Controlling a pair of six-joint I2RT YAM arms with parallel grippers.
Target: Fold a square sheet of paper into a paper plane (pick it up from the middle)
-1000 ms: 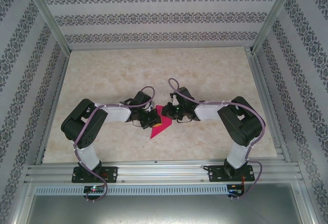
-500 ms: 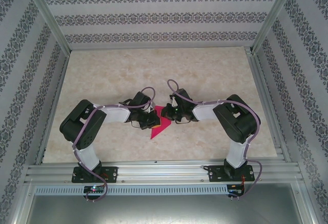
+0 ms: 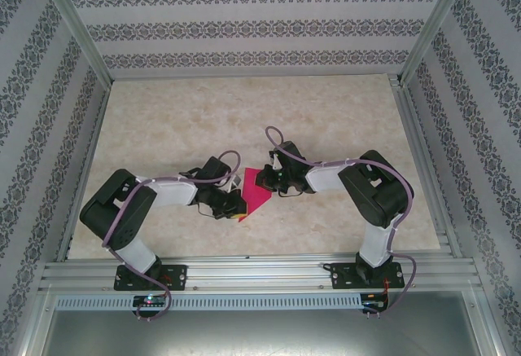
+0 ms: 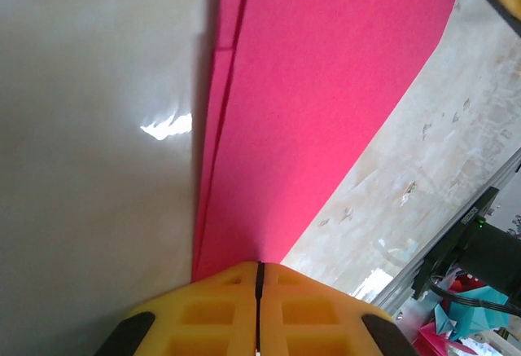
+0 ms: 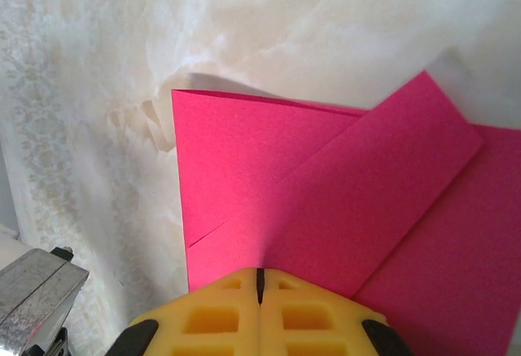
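The magenta sheet of paper [image 3: 255, 195] lies on the table between the two arms, folded into a pointed shape whose tip faces the near edge. In the right wrist view the sheet of paper [image 5: 326, 201] shows a diagonal flap folded over a lower layer. My right gripper [image 3: 261, 179] [image 5: 260, 271] is shut, its yellow tips resting on the paper's far part. My left gripper [image 3: 235, 206] [image 4: 259, 265] is shut too. Its tips sit at the near left edge of the sheet of paper [image 4: 326, 87], where two layers show.
The marble-patterned table [image 3: 179, 120] is fenced by aluminium posts and patterned walls. A metal rail [image 3: 260, 273] runs along the near edge by both arm bases. Beyond that edge, coloured paper scraps [image 4: 480, 323] lie off the table.
The left arm has drawn back toward the near left, sliding its shut gripper along the paper's left edge toward the tip. The right gripper has dipped slightly over the paper.
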